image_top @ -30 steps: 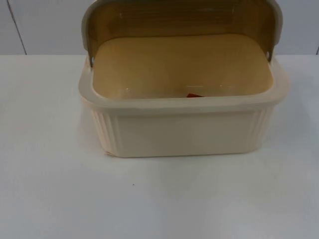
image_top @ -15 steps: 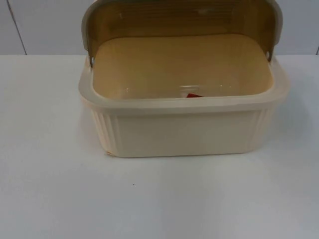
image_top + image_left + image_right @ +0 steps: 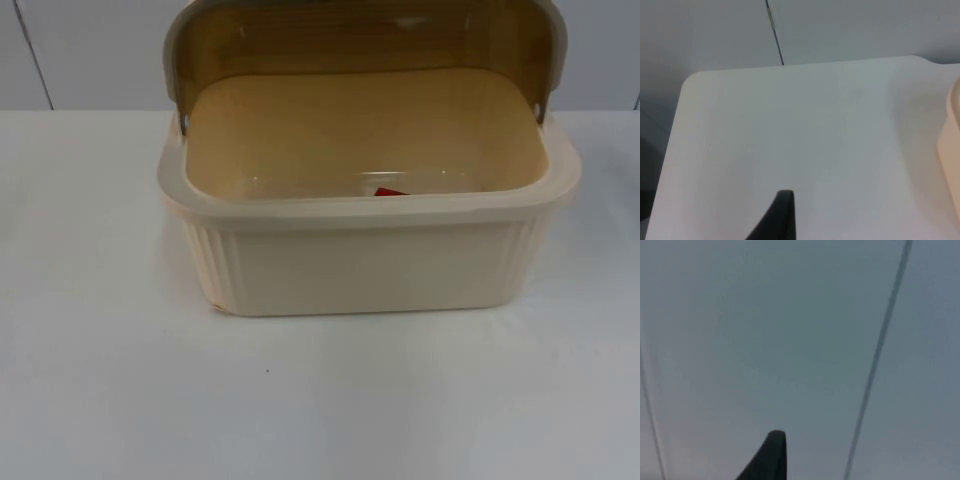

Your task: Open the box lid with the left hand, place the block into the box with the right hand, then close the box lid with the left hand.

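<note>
Your cream box (image 3: 365, 255) sits mid-table with its tinted lid (image 3: 360, 40) swung up at the far side, left open for loading. A red sliver, probably the block (image 3: 391, 191), lies inside behind the near wall. The left gripper (image 3: 782, 215) waits over bare table (image 3: 790, 130) left of the box; the right gripper (image 3: 771, 452) faces the partition wall (image 3: 790, 340). You cannot tell either claw's state.

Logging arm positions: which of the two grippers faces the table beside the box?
The left gripper: its wrist view looks onto the white table with the cream box at the edge. The right gripper faces grey wall.
</note>
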Controlling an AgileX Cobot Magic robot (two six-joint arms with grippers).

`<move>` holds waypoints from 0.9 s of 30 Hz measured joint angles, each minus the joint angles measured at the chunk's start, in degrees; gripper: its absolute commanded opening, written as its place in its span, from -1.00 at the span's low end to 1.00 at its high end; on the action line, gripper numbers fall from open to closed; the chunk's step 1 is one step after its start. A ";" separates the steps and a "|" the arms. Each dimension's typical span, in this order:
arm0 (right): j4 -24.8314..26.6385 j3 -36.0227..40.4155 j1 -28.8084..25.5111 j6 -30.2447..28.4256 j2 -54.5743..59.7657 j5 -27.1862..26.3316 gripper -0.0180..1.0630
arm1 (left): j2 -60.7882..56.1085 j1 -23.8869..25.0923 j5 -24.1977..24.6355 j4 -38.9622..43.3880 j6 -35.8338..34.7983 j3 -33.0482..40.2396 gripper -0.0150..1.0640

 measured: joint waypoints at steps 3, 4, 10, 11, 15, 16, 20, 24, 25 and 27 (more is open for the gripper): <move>0.04 4.99 -1.11 0.00 0.00 -1.53 0.88 | 0.00 0.00 -0.12 0.00 0.00 0.00 0.97; 0.38 7.46 -1.14 0.00 0.00 -2.48 0.88 | 0.00 0.00 -0.12 0.00 0.00 0.00 0.97; 1.02 18.69 -1.25 0.22 -0.09 -4.61 0.88 | 0.00 0.00 -0.23 0.39 -1.76 0.00 0.97; 1.05 19.94 -1.25 0.22 -0.38 -5.27 0.88 | 0.00 0.00 -0.23 0.77 -2.11 0.00 0.97; 1.42 22.06 -1.25 0.22 -1.59 -6.87 0.88 | 0.09 0.00 -0.23 1.21 -3.16 0.00 0.97; 1.42 22.13 -1.25 0.22 -2.03 -7.49 0.88 | 0.09 0.00 -0.23 1.21 -3.97 0.00 0.97; 2.14 22.13 -1.39 0.11 -2.95 -8.83 0.88 | 0.22 0.00 -0.13 1.44 -7.38 0.00 0.97; 2.53 22.13 -1.39 0.01 -3.20 -8.95 0.88 | 0.41 0.00 -0.13 2.33 -8.60 0.00 0.97; 2.53 22.13 -1.39 0.01 -3.20 -9.23 0.88 | 0.65 0.00 -0.13 2.46 -8.67 0.00 0.97; 2.53 22.13 -1.18 -0.09 -3.20 -9.44 0.88 | 1.06 0.00 -0.48 2.70 -8.67 0.00 0.97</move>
